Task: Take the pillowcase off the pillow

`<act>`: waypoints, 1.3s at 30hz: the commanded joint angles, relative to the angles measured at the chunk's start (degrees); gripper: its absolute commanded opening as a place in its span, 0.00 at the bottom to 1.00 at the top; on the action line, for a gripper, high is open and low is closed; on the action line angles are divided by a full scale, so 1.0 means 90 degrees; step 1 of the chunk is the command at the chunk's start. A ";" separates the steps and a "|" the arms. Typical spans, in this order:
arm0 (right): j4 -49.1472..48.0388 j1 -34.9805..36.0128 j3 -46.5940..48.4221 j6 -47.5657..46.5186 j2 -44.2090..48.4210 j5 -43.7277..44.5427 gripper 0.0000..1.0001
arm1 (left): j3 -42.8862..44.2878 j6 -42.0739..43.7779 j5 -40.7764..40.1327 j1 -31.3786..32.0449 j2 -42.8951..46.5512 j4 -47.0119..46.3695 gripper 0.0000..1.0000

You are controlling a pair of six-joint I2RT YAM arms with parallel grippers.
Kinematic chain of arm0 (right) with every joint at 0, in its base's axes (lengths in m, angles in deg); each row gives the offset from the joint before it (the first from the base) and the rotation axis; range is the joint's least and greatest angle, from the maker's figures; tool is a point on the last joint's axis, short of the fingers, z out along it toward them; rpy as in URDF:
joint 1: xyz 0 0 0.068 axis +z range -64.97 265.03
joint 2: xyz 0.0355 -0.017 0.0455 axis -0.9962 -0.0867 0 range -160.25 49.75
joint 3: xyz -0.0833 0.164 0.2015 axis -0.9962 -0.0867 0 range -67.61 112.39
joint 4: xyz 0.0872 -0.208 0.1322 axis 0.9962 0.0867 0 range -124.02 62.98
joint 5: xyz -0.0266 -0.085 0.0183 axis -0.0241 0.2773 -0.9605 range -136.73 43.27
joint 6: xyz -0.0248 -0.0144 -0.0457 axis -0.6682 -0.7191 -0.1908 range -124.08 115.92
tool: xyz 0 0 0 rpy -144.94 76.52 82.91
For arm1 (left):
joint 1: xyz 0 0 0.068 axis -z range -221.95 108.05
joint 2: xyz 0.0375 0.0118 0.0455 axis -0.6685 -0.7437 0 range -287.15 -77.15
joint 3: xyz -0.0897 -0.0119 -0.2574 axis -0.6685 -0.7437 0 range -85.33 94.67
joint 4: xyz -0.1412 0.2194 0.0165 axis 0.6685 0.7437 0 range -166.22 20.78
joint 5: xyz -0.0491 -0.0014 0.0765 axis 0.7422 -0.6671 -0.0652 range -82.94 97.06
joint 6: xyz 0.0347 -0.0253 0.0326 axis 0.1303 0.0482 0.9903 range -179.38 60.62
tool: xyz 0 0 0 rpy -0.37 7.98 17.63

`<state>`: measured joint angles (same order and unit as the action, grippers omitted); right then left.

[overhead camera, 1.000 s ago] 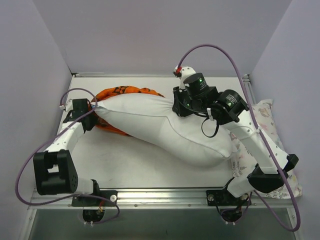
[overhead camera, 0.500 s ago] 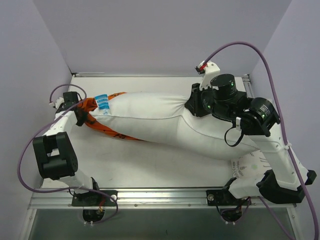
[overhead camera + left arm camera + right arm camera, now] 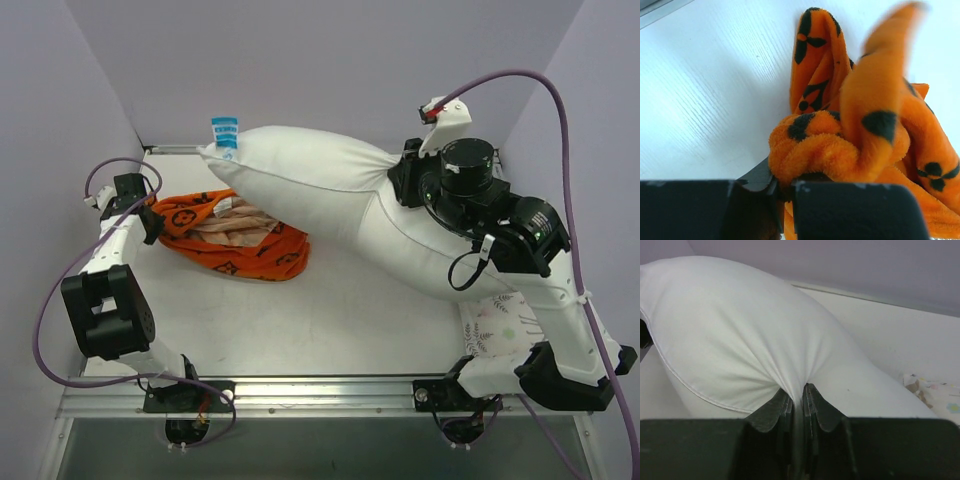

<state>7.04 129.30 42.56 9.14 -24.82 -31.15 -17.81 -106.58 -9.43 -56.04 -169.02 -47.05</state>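
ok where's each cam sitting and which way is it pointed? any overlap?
Top external: above and behind the bases, looking down at the table; both arms show, left gripper on pillowcase, right gripper on pillow.
Left wrist: on that wrist, looking along its gripper, at frame bottom, into the bunched pillowcase.
Right wrist: same, looking along its gripper at the pinched pillow; floral pillow at right.
Shared: top and right wrist share pillow and floral pillow; top and left wrist, the pillowcase.

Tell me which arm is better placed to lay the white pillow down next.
Right, probably. The right gripper is shut on the pillow, pinching its fabric. The left gripper is shut on the pillowcase, off to the left, and the pillow is already out of it.
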 commanded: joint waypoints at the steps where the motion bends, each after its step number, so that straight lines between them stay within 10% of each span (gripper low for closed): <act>1: -0.1856 -0.0250 0.0386 -0.0267 0.0151 0.0877 0.00 | 0.0095 0.0049 -0.0024 -0.0066 0.0159 0.0021 0.00; 10: -0.2762 -0.0876 -0.0771 -0.0150 -0.0201 0.0564 0.00 | -0.0266 0.0322 0.0601 -0.0066 0.0579 -0.0125 0.01; 18: -0.5703 -0.0575 -0.4193 0.0348 -0.0755 0.0106 0.00 | -0.0793 0.0946 0.1802 0.0012 0.1545 -0.0408 0.70; 22: -0.5861 0.0051 -0.4497 0.0465 -0.1392 -0.0029 0.00 | -0.0931 0.1376 0.2358 0.0168 0.2452 -0.0399 0.80; 34: -0.4270 0.0032 -0.3979 0.1110 -0.1169 -0.1681 0.95 | -0.1311 0.2256 0.3072 0.1311 0.4504 -0.0135 0.85; 39: -0.3841 -0.0095 -0.4321 0.1334 -0.0135 -0.1681 1.00 | -0.1370 0.2461 0.2937 0.2168 0.5158 -0.0009 0.85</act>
<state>-30.93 129.19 3.83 19.06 -33.47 -44.88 -30.05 -87.28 16.62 -40.78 -125.51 -47.36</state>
